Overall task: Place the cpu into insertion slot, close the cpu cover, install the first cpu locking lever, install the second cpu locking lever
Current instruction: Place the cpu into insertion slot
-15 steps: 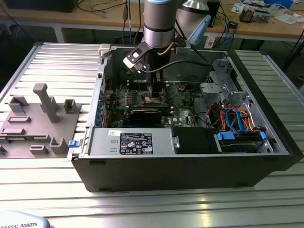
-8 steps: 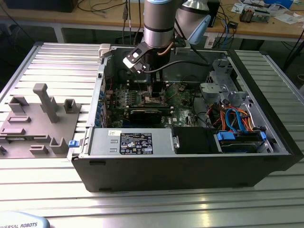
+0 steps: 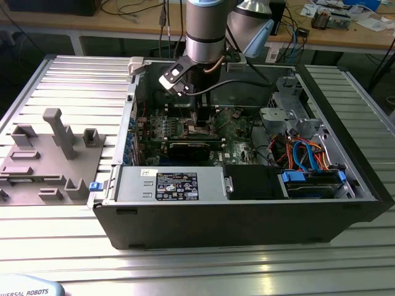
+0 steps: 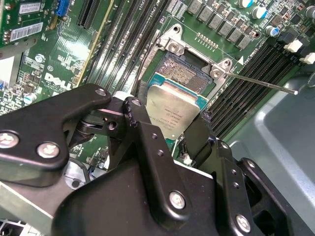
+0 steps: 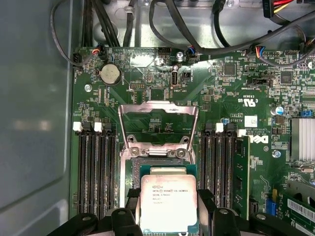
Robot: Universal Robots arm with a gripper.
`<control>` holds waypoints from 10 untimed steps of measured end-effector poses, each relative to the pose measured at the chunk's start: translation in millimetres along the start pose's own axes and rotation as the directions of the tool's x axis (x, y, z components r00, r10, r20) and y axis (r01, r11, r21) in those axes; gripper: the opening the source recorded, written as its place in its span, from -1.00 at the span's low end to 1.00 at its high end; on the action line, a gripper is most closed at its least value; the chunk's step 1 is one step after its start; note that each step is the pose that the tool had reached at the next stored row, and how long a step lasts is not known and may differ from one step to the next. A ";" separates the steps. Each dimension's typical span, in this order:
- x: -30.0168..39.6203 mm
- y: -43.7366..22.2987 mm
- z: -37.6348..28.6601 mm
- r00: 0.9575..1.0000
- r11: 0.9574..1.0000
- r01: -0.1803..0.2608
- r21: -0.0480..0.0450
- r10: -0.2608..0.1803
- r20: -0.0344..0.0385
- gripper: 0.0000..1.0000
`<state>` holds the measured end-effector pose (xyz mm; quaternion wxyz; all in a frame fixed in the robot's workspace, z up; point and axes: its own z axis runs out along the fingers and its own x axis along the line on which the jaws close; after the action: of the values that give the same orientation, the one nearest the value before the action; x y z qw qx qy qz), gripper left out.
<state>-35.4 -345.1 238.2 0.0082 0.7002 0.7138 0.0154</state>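
The cpu, a flat square chip with a silvery top, hangs just over the insertion slot, partly covering it. My gripper is shut on the cpu, with one black finger on each side of the chip. In the second wrist view the cpu sits between the fingers, and the dark slot shows beyond it. The cpu cover stands folded back, open, beyond the slot. A thin metal locking lever sticks out beside the slot. In the exterior view the gripper reaches down onto the green board.
The open computer case lies on a slatted metal table. Black memory slots flank the socket on both sides. Cables and a drive bay fill the exterior view's right. A grey fixture stands on the exterior view's left.
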 end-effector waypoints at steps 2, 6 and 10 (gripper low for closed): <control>0.0 -1.2 0.2 1.000 1.000 0.000 0.000 0.000 0.000 0.08; 0.1 -3.5 0.6 1.000 1.000 0.000 0.000 0.000 0.000 0.08; 0.1 -5.6 1.0 1.000 1.000 0.000 0.000 0.000 0.000 0.08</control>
<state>-41.0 -345.1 237.0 0.0081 0.7001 0.7138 0.0154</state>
